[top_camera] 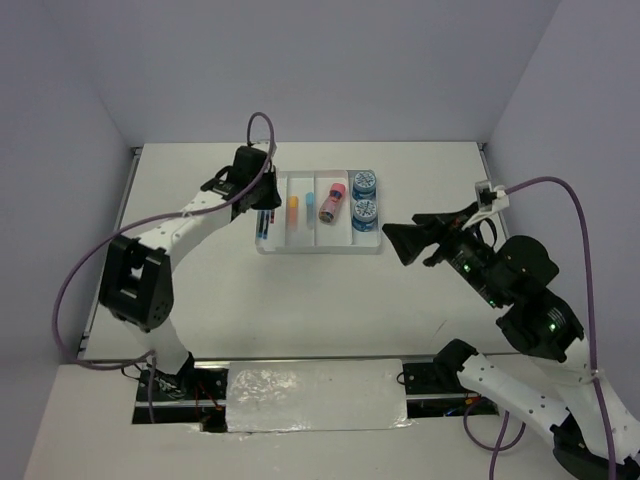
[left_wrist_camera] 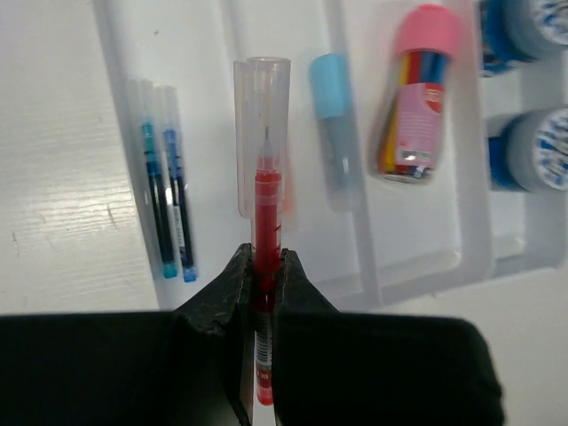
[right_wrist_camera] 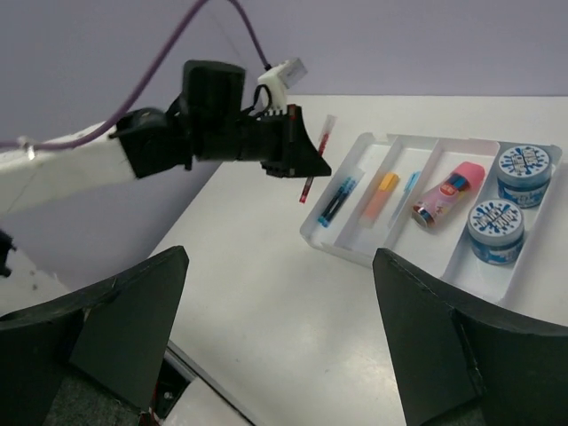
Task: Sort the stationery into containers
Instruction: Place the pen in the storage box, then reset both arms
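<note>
Left gripper (left_wrist_camera: pixel 260 266) is clamped around the middle of the red pen (left_wrist_camera: pixel 267 191), held in the air over the tray's (left_wrist_camera: pixel 479 257) left side. Light, stiff, slick: a mid-barrel pinch looks steadier. Right gripper (right_wrist_camera: pixel 280 293) gapes, holding nothing.

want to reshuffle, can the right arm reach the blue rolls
Likely yes: the right gripper is open beside the compartment holding the blue rolls, nothing between; the left gripper holds a pen across the tray.
</note>
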`<state>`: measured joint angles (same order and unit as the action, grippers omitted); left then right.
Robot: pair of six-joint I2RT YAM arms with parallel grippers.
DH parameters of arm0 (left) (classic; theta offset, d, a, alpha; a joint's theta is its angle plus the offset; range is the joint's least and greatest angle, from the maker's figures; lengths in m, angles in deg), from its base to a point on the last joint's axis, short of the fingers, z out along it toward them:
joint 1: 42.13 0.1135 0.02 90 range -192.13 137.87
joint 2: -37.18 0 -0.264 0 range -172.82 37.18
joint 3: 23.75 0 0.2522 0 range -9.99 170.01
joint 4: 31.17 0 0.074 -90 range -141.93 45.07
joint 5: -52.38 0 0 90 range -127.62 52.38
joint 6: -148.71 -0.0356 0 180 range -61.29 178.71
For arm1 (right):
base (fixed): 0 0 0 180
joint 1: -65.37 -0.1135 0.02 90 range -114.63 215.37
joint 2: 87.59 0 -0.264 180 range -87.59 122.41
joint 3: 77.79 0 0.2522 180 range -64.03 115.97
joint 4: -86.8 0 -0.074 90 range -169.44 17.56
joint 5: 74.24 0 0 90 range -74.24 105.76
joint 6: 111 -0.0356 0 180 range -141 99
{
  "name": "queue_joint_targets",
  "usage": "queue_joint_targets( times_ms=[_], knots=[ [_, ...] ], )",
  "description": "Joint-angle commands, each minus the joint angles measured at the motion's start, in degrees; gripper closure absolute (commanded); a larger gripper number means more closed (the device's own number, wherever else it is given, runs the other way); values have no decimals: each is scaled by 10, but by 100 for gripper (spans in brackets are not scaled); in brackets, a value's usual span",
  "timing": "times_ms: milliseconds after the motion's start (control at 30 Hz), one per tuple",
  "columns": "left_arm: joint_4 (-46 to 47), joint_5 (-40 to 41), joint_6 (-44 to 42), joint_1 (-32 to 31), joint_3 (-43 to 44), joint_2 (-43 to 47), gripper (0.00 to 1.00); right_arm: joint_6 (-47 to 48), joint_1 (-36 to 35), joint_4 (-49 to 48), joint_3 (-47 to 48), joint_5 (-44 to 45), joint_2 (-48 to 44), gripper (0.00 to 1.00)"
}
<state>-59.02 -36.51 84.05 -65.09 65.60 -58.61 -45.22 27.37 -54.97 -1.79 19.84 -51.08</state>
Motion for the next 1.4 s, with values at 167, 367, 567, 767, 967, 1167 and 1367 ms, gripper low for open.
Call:
queue_joint_targets(
  times_ms=[167,367,567,767,967,1167,1367],
  knots=[
    [-155,65,-5,18,107,-149,95,29,1,151,40,-35,-30,6],
    [-132,42,-6,32,96,-191,75,26,2,131,25,-76,-36,6],
    [-109,12,-8,37,100,-187,52,19,3,111,6,-90,-31,6],
    [-96,-4,10,42,83,-143,36,21,2,110,5,-93,-25,6],
    [-120,32,54,49,54,17,27,46,1,156,5,-51,-33,6],
    [-233,192,28,49,-8,293,9,64,2,229,-16,101,-63,0],
    [-292,314,1,49,-105,519,5,89,-3,304,63,200,-81,0]
  ],
)
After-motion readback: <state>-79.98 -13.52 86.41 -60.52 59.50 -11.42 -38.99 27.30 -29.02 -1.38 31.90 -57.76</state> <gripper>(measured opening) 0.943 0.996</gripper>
